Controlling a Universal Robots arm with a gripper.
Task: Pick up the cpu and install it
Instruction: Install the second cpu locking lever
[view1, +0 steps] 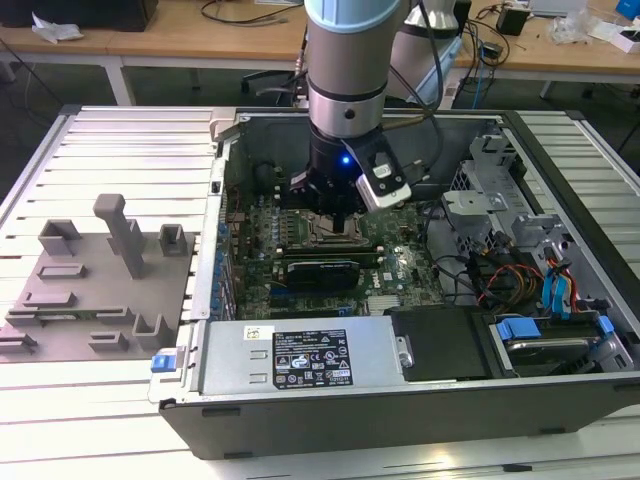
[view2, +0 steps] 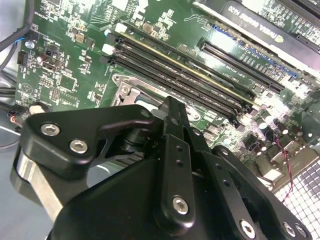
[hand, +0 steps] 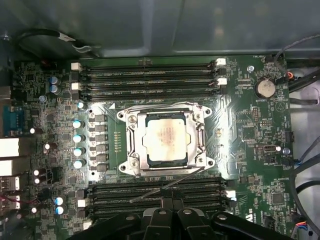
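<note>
While the open computer case (view1: 400, 400) is laid on the slatted bench (view1: 100, 400), the claw (view1: 335, 212) is hung low over the motherboard (hand: 240, 125), its fingers shut, and the cpu (hand: 165, 140) is seated in the metal-framed socket (hand: 131, 120).

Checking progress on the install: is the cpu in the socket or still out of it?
In. In the first wrist view the cpu lies flat and square inside the metal-framed socket on the motherboard.
</note>
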